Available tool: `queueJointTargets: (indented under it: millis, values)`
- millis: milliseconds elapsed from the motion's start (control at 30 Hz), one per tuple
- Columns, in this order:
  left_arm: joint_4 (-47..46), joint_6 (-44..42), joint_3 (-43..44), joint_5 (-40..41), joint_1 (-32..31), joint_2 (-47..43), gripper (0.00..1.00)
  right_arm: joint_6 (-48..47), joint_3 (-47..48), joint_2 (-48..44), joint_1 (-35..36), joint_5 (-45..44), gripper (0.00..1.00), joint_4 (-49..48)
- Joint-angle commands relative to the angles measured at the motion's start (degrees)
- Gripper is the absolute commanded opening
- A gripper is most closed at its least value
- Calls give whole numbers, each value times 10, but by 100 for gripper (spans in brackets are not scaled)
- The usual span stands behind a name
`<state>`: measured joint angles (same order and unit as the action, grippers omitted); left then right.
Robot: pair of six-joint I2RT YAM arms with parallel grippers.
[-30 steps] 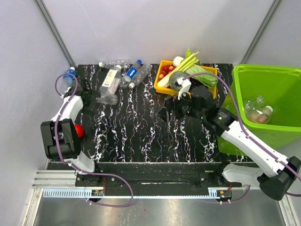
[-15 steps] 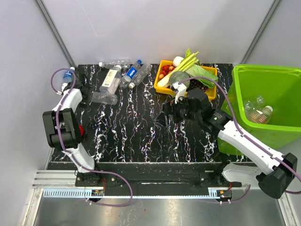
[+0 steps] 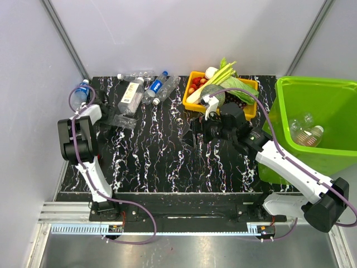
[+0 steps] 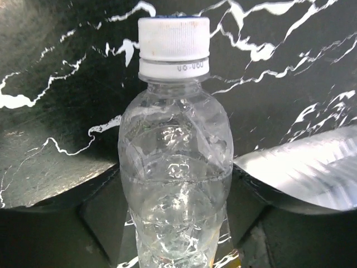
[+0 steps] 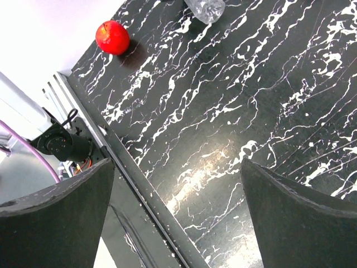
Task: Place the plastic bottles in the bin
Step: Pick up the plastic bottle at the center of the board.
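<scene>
My left gripper point(image 3: 110, 120) point(image 4: 175, 223) is closing on a clear plastic bottle with a white cap point(image 4: 174, 167), which lies on the black marbled table at the left point(image 3: 124, 120). More plastic bottles lie in a pile at the back left point(image 3: 134, 92) point(image 3: 159, 86), and one with a blue label point(image 3: 82, 88) lies by the far left corner. The lime-green bin point(image 3: 340, 84) stands at the right with bottles point(image 3: 308, 133) in it. My right gripper point(image 3: 195, 134) point(image 5: 175, 212) is open and empty above the middle of the table.
A yellow tray point(image 3: 192, 78) of vegetables and fruit stands at the back, just behind my right gripper. A red apple point(image 5: 112, 37) lies near the table's left edge; a bottle's base point(image 5: 205, 6) shows beyond it. The table's front rail point(image 5: 139, 195) runs along its near edge.
My left arm has reached down and its gripper has come onto the clear bottle, which shifted slightly nearer. My right gripper has moved a little left and down.
</scene>
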<state>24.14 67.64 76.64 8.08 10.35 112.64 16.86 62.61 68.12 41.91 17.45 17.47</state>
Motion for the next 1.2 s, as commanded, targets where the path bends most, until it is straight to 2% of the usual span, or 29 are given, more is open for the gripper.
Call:
queueJointTargets:
  millis: [0, 167, 267, 467, 567, 700, 967, 1100, 1167]
  values:
    - [-2, 8, -16, -38, 4, -3, 57, 14, 11, -4, 3, 6, 99, -43]
    - [8, 11, -74, -35, 4, -68, 32, 22, 9, -7, 3, -5, 99, -49]
    - [27, -15, -88, -24, 3, -124, 22, 26, -14, -14, 4, -17, 100, -77]
    - [14, -66, -142, -51, -14, -232, 20, 28, -8, 37, 3, -31, 99, -62]
    - [-4, -115, -163, -76, -29, -284, 12, 48, -19, 40, 3, -7, 99, -82]
    - [-49, -201, -177, -173, -52, -338, 2, 74, -34, 34, 4, 1, 99, -104]
    - [-106, -333, -214, -423, -113, -407, 1, 120, -68, 13, 4, -14, 100, -146]
    - [-119, -385, -234, -517, -141, -437, 1, 136, -49, 29, 3, -2, 99, -169]
    - [-106, -411, -228, -557, -151, -453, 1, 156, -50, 37, 5, 13, 98, -215]
